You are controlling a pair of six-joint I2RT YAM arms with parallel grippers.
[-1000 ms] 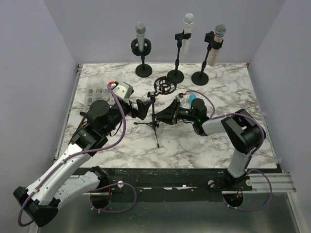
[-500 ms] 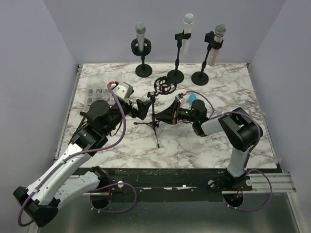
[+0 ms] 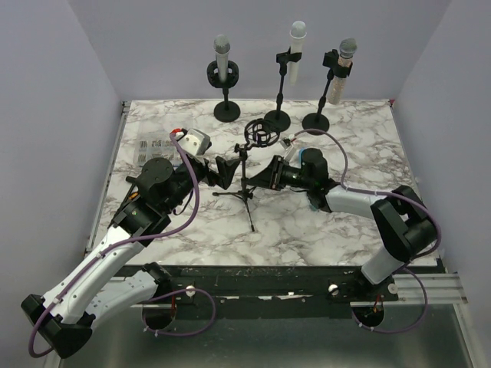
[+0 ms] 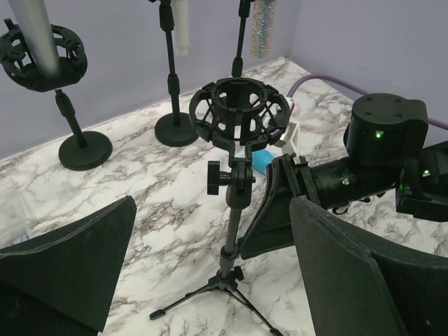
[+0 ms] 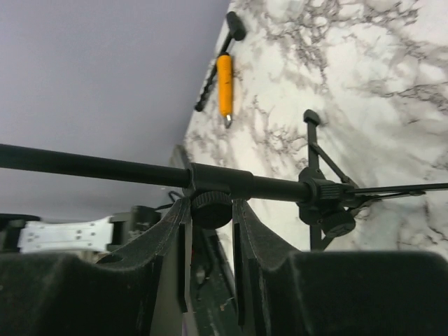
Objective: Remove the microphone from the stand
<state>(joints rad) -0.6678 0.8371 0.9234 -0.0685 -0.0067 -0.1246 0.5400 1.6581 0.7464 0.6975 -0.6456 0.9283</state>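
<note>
We see a white marble-patterned table [image 3: 330, 230] closed in by plain lavender walls [image 3: 115, 46]. Along its far edge, three stands hold a grey-headed microphone [image 3: 222, 47], a white microphone [image 3: 297, 34] and a glittery microphone [image 3: 344, 61], each upright in its holder. Mid-table stands a small tripod stand [image 3: 244, 180] topped by an empty shock mount [image 3: 259, 135]; from the right, the right gripper [image 3: 259, 179] is clamped on a collar of its pole, while the left gripper [image 3: 228, 173] hangs just left of the pole, jaws spread wide and clear of it.
</note>
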